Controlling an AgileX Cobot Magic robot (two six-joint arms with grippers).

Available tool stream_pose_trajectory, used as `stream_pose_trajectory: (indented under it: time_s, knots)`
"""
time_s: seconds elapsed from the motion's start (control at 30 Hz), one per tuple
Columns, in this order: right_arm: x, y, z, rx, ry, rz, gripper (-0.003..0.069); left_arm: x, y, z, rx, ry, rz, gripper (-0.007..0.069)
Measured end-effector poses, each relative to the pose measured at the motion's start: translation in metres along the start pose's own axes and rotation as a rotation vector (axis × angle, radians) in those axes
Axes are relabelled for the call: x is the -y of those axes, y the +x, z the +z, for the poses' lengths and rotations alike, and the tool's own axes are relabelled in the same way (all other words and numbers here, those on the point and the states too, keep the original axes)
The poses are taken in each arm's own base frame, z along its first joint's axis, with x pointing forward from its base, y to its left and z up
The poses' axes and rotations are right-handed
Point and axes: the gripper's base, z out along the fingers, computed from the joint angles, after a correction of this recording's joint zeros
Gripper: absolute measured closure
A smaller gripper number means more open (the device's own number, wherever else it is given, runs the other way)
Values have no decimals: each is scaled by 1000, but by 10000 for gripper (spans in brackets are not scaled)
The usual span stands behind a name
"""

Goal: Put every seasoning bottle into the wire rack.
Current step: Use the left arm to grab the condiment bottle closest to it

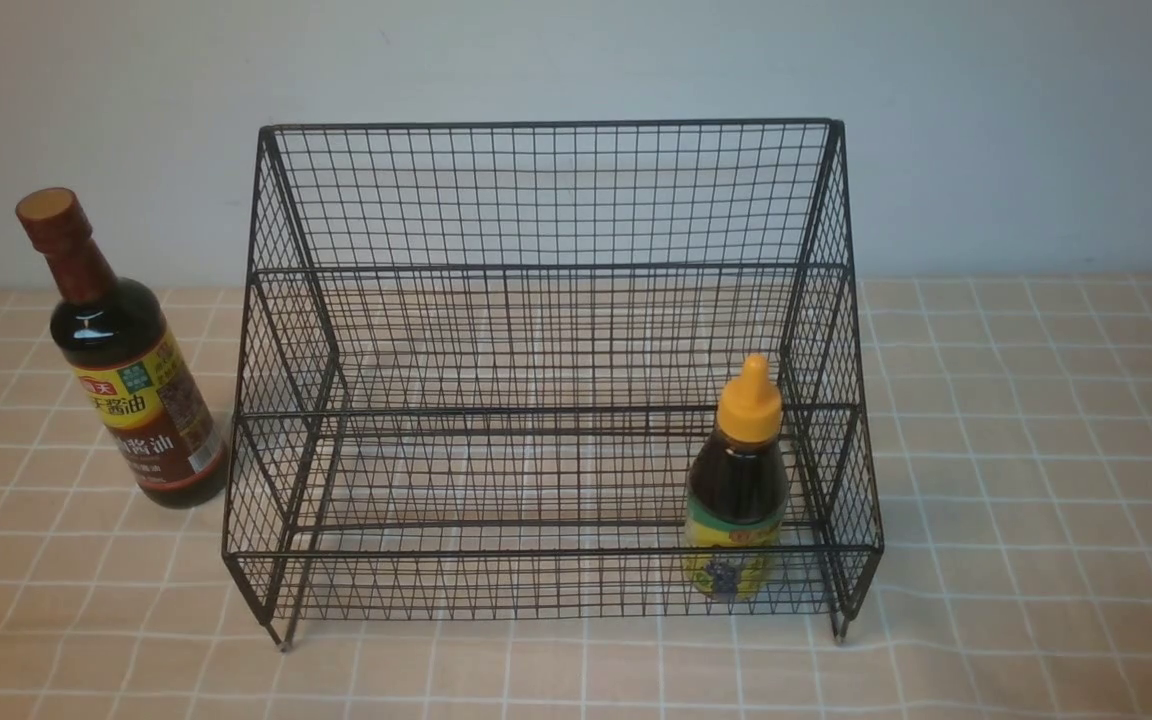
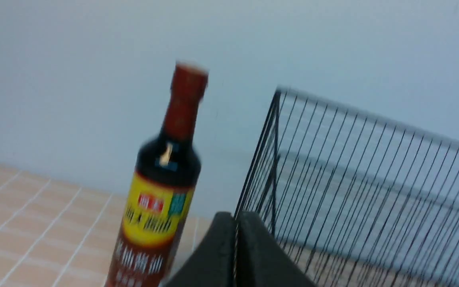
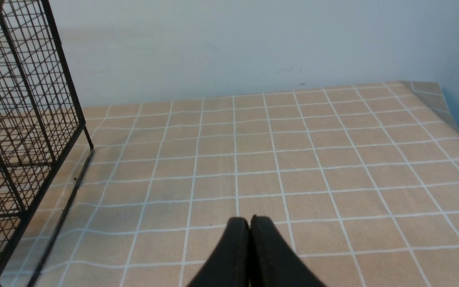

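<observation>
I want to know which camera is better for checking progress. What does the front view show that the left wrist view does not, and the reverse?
Only the front view shows the short bottle, standing upright in the lower tier at the right end of the wire rack. Only the left wrist view clearly shows the left gripper, shut and holding nothing. Both show the tall bottle upright on the tablecloth, outside the rack at its left side.

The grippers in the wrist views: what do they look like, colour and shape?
Only the ends show. The left gripper and the right gripper each have two matte black fingers, broad at the base and narrowing to rounded tips. No cables or markings are visible.
</observation>
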Motion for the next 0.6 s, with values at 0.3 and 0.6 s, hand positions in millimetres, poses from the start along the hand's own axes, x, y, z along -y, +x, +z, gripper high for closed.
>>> stream_pose_trajectory:
  time_s: [0.3, 0.6]
  knots:
    - [0, 0, 0, 0, 0, 0, 669, 2, -15, -1, 164, 29, -28, 631]
    - [0, 0, 0, 0, 0, 0, 669, 3, -24, -3, 272, 19, 91, 631]
